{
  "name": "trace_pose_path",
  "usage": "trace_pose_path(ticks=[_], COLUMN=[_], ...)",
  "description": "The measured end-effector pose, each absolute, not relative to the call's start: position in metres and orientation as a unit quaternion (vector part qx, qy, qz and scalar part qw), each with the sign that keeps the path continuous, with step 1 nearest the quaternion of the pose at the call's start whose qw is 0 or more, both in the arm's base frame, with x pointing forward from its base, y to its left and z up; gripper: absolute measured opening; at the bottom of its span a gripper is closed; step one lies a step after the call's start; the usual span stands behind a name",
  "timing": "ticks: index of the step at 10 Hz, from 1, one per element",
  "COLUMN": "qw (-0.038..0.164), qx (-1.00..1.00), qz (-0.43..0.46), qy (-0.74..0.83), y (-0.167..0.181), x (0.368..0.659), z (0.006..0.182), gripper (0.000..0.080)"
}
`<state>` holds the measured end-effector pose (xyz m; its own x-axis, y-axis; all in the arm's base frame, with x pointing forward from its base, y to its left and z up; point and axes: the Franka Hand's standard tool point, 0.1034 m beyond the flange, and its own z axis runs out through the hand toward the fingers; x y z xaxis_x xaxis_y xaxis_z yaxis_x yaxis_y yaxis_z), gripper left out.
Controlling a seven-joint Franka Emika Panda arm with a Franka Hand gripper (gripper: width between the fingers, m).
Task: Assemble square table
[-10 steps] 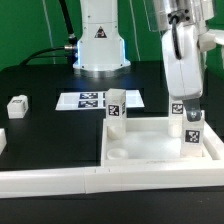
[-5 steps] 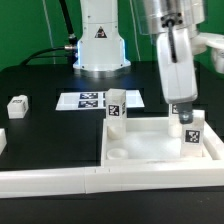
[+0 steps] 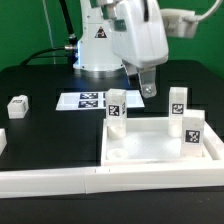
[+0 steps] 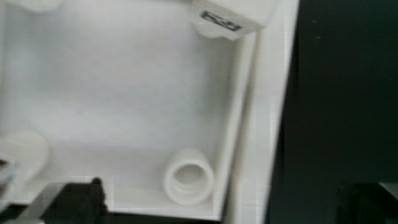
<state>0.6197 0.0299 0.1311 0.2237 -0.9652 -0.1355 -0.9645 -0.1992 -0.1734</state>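
Along the bottom edge of the exterior view runs a long white rail (image 3: 60,180). Just behind it, lower right, lies the square top (image 3: 150,146), with a round socket (image 3: 119,155) at its near left corner. Three leg posts stand upright in it: one (image 3: 116,108) at the far left corner, two (image 3: 180,112) toward the right. Above and between them, upper centre, hangs the gripper (image 3: 147,89), holding nothing; its fingers are spread. Further back, the marker board (image 3: 82,100) lies flat, and a small white block (image 3: 17,104) sits at the left edge.
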Motion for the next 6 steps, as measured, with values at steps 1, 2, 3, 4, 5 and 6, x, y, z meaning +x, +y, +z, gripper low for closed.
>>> trace_pose_path(ticks=[1,2,3,4,5,6], qw=[0.110,0.109,0.109,0.108,0.101,0.092], qx=[-0.795,-0.817,-0.834,-0.864,-0.894,-0.915], qz=[-0.005,-0.009,-0.012,-0.025,-0.038,-0.039], qy=[0.597,0.567,0.541,0.491,0.435,0.391], y=[0.029,0.029,0.029,0.022,0.002,-0.014], x=[0.619,0.619,0.619,0.617,0.600,0.582], z=[0.130,0.130,0.130,0.128,0.119,0.112], gripper=[0.0649,0.0649,0.0649,0.0649,0.0649,0.0649])
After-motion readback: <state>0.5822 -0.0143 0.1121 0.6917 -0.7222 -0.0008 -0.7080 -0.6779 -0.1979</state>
